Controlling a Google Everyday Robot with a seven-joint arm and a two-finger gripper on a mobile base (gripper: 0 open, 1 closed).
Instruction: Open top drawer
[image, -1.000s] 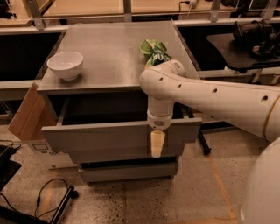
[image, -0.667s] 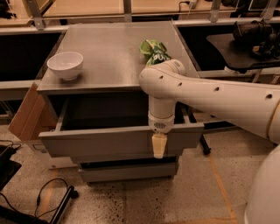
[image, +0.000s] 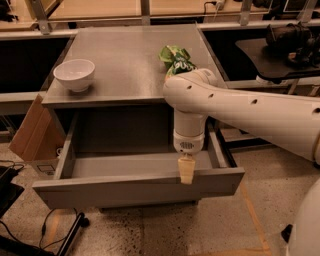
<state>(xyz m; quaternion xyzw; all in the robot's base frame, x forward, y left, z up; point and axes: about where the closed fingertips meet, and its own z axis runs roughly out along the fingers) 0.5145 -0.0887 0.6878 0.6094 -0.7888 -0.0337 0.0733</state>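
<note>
One wide grey drawer with a flat front and no handle (image: 125, 187), standing far out of the grey metal cabinet (image: 125, 60), toward 6 o'clock in the view; plain grey box interior, open to the eye. At the drawer's front edge, near 4 o'clock from the middle of that interior: the gripper (image: 186, 170), tan end pointing down, touching the top rim of the front panel. Not possible to tell whether clenched or released. Above it, a thick white robot arm (image: 250, 115), reaching in from 3 o'clock. On the cabinet top, at 9 o'clock, a round white bowl (image: 74, 74), upright; at 2 o'clock, a crumpled green snack bag (image: 176, 59), partly hidden behind the arm. Beside the cabinet, at 9 o'clock of the drawer, a brown cardboard box (image: 30, 135), leaning. On the speckled floor (image: 200, 230), at 7 o'clock, some black cables (image: 50, 225).
</note>
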